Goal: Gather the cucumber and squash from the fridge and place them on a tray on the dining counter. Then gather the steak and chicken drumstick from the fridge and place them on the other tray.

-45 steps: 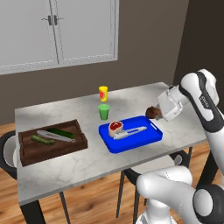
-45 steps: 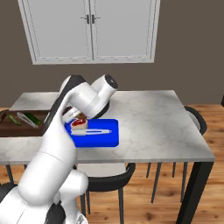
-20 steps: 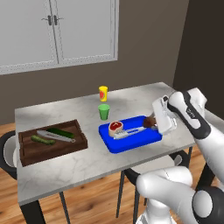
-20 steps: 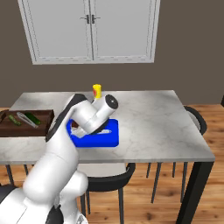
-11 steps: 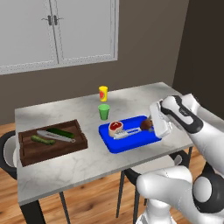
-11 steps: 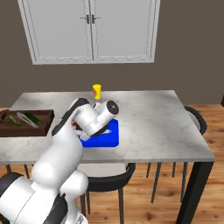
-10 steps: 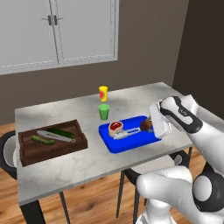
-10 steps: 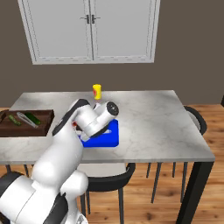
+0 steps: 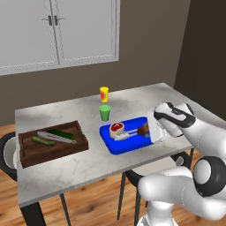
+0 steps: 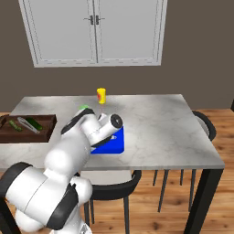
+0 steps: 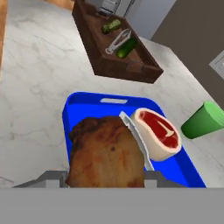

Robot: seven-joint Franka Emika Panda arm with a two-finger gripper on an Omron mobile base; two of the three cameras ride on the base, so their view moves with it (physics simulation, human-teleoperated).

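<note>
Drumstick handling first, from the left base view: the chicken drumstick [image 9: 143, 129] sits low over the right part of the blue tray [image 9: 115, 147], beside the steak [image 9: 117, 128], with the claw [image 9: 149, 130] at its right end; it looks small, lumpy and fairly light, likely firm enough to take a squeeze but uneven, so a hold across its thick middle seems the safest; the wooden tray [image 9: 26, 156] with the cucumber [image 9: 61, 133] and squash [image 9: 40, 141] lies well apart on the desk [image 9: 88, 165]; a yellow bottle [image 9: 104, 94] carries a red label too small to read.

Right base view: the arm covers most of the blue tray, only its near corner showing; no writing can be read.

Hand view: the drumstick bulks at the bottom, above the blue tray floor, touching or just beside a silver utensil [image 11: 136, 140]; the claw seems to be pinching it, half spread, though its tips are hidden; a green cup [image 11: 202, 120] stands near.
</note>
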